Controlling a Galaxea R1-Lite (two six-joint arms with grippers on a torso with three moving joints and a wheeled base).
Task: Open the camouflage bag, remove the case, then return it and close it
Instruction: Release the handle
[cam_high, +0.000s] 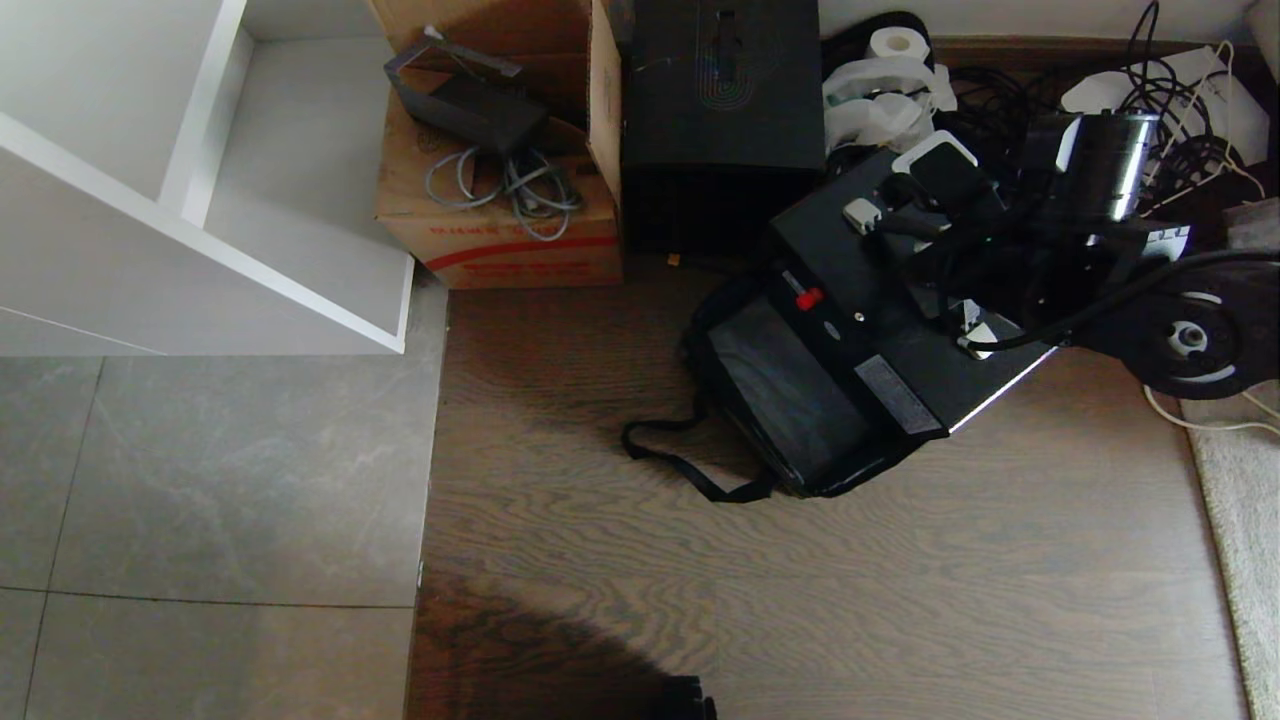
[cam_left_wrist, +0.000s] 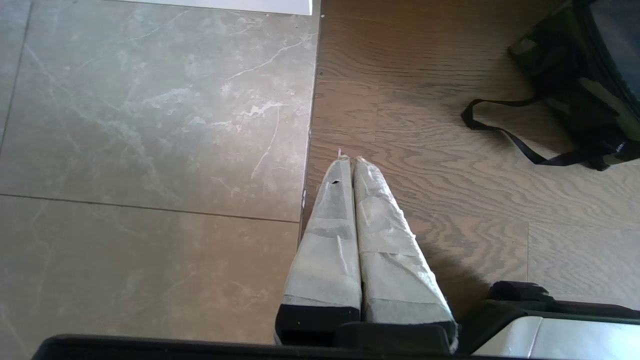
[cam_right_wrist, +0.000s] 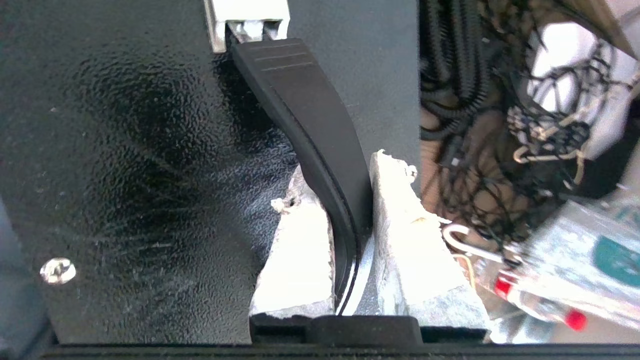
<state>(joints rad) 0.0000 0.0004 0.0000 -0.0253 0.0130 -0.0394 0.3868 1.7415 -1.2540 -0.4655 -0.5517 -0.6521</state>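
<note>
Between the right gripper's taped fingers sits the case's black bar handle, pinched near one end; the silver end mount is further along the bar, away from the jaws. Jaws clenched on the handle, not released.

Case is a flat black hard shell, lying tilted with its lower end still over the open camouflage bag, upper end toward the cable clutter. Bag lies on the wood floor, strap trailing loose.

Handling call: the case looks rigid and fairly heavy, with a pebbled, slick-looking lid, so the handle is the only sane grab point. An off-centre pinch will probably let it swing or twist; mid-bar would balance better. The bag is soft and will likely sag or drag along with the case.

Left gripper parked over the floor seam, well apart from the bag, fingers pressed together, holding nothing.
</note>
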